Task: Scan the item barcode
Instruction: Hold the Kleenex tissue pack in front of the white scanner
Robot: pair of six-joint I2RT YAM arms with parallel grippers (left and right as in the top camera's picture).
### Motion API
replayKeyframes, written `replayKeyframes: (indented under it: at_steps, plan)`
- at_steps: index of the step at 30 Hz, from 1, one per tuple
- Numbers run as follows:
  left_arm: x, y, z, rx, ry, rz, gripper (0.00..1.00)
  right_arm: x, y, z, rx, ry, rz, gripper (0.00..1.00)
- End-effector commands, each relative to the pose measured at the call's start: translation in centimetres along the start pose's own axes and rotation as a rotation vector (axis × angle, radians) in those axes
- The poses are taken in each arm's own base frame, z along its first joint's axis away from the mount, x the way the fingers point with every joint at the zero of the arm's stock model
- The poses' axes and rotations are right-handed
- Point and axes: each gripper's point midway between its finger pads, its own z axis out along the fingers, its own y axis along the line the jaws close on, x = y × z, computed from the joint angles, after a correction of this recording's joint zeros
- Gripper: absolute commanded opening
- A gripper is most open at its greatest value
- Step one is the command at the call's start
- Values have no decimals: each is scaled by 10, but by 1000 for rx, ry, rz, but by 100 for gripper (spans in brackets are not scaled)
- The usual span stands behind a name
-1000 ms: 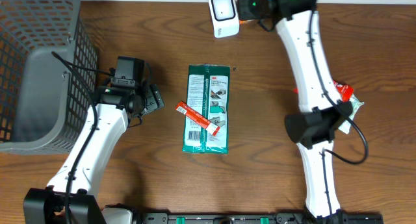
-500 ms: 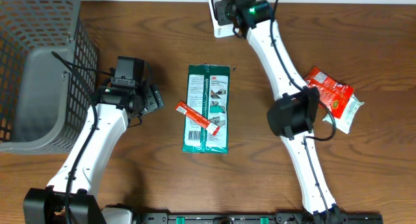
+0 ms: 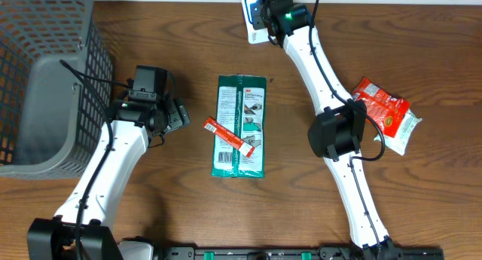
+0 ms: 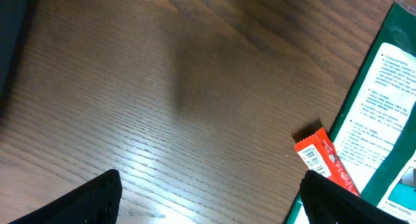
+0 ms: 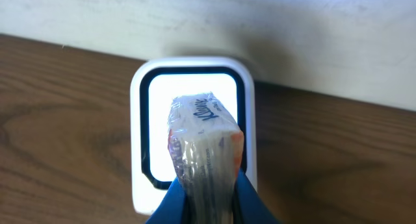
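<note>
My right gripper (image 5: 207,185) is shut on a small clear-wrapped tissue pack (image 5: 205,143), its blue fingers (image 5: 173,201) pinching the pack's sides. The pack stands right in front of the lit window of the white barcode scanner (image 5: 140,87) by the back wall. From overhead the right gripper (image 3: 273,7) covers part of the scanner (image 3: 252,25). My left gripper (image 3: 179,113) hangs open above bare wood, left of a red snack bar (image 3: 224,133) lying across a green 3M pack (image 3: 242,102). In the left wrist view the left gripper (image 4: 211,198) holds nothing, with the red bar (image 4: 322,159) just right of it.
A grey mesh basket (image 3: 45,79) fills the far left corner. A red snack bag (image 3: 382,109) lies on a white packet at the right, beside the right arm's elbow. The green pack (image 4: 383,120) reaches the right edge of the left wrist view.
The right arm swung left, bringing the gripper and the tissue pack from beside the scanner to in front of it and uncovering the red snack bag. The left arm stayed still.
</note>
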Motion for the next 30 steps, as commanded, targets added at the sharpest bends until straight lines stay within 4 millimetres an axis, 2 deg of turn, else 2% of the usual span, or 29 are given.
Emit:
replayKeyframes:
  at_steps: [1, 8, 23, 27, 30]
  plan:
    - [-4, 1, -1, -7, -7, -5, 89, -7, -1, -6, 21, -19, -15, 1]
    - [-4, 1, -1, -7, -7, -5, 89, 0, -1, -4, 23, 6, -20, 1]
    - [-4, 1, -1, -7, -7, -5, 89, 1, 2, -4, -25, 15, 11, 1]
    - [-4, 1, -1, -7, -7, -5, 89, -15, -1, -29, -26, 0, 10, 1]
    - [-4, 1, -1, -7, -7, -5, 89, -28, -5, -68, -27, 16, 3, 1]
